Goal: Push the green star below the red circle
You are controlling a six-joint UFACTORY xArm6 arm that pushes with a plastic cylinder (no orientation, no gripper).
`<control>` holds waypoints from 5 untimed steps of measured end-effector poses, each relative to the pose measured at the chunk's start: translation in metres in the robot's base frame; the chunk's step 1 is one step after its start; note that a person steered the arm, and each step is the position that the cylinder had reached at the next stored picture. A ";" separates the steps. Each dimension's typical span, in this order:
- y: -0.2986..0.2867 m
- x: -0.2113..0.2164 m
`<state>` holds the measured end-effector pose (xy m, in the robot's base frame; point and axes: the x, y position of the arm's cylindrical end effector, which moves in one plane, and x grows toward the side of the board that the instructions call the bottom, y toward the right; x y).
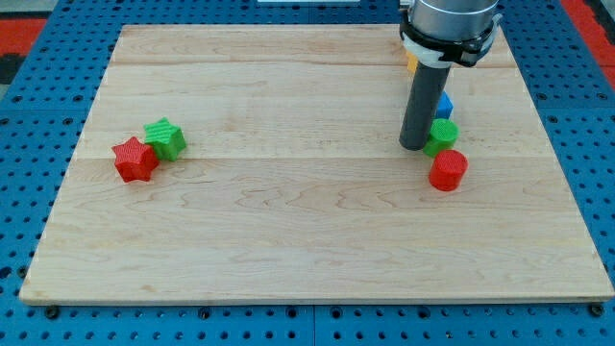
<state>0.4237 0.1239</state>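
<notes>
The green star (pixel 165 137) lies at the view's left, touching the red star (pixel 135 160) just below and left of it. The red circle (pixel 448 170) lies at the view's right. A green circle (pixel 442 135) sits just above it, touching it. My tip (pixel 413 146) rests on the board right beside the green circle's left side, a little up and left of the red circle, far from the green star.
A blue block (pixel 444 104) shows just above the green circle, partly hidden behind the rod. A yellow block (pixel 410 61) peeks out behind the rod near the view's top. The wooden board (pixel 307 259) ends close to the view's bottom.
</notes>
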 end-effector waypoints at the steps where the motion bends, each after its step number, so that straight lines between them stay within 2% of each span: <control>1: -0.037 0.002; 3: -0.160 0.092; 4: -0.249 0.106; 5: -0.332 0.051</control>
<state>0.4744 -0.2083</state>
